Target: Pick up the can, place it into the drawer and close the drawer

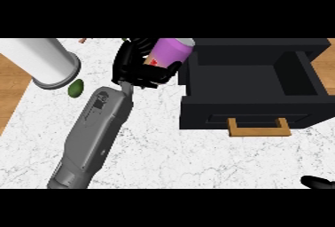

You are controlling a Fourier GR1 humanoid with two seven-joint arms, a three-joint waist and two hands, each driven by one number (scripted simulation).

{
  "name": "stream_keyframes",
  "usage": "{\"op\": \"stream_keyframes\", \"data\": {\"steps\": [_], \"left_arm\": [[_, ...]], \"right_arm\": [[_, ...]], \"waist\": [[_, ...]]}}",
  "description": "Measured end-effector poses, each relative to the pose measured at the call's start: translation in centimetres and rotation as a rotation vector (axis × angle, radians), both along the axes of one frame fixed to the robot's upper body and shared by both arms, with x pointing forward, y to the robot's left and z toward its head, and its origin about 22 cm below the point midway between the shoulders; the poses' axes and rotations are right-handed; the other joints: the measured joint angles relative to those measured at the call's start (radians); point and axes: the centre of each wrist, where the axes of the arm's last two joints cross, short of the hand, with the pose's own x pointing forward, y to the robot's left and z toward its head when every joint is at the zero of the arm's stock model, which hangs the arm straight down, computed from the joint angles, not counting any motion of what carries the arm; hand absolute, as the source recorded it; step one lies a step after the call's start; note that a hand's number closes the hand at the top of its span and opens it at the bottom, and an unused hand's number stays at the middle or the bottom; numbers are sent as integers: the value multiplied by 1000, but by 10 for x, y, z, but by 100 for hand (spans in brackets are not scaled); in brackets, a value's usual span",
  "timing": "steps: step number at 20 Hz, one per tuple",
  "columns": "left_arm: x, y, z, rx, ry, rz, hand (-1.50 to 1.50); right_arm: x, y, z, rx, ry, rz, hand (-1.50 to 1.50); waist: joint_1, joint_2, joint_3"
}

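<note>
Beside the drawer point(248, 108), at its left wall: can point(171, 49), tilted, its top end leaning toward the drawer and overlapping that wall's edge
Can's look: bright purple side, pale silver-grey rim at the top end, a small red patch showing between the fingers
Left hand point(134, 66): black, fingers and thumb curled round the can's lower half, hiding much of it; grey forearm point(95, 133) runs back to the lower left
Right hand point(319, 181): only a black bit at the lower right edge; cannot tell its state
Drawer: black, standing open, tan handle point(259, 127) on its front
Counter point(196, 155): white, speckled
Upper left: white cylinder point(42, 60) with a grey rim, small green fruit point(76, 88) just beside it
</note>
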Motion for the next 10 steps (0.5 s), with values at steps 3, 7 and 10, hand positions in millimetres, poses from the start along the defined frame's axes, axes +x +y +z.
{"op": "stream_keyframes", "data": {"steps": [3, 7, 10], "left_arm": [[4, -19, 33, 16, -15, -7, 150], [8, -42, 65, 45, -25, -17, 150], [13, -61, 89, 61, -24, -21, 150]], "right_arm": [[2, 0, 1, 1, 3, -1, -150], [0, -1, 4, -4, 0, -1, -150], [0, 2, 1, -3, 4, 5, -150]], "waist": [[-2, 1, 0], [-9, 2, 0], [-14, 3, 0]]}}
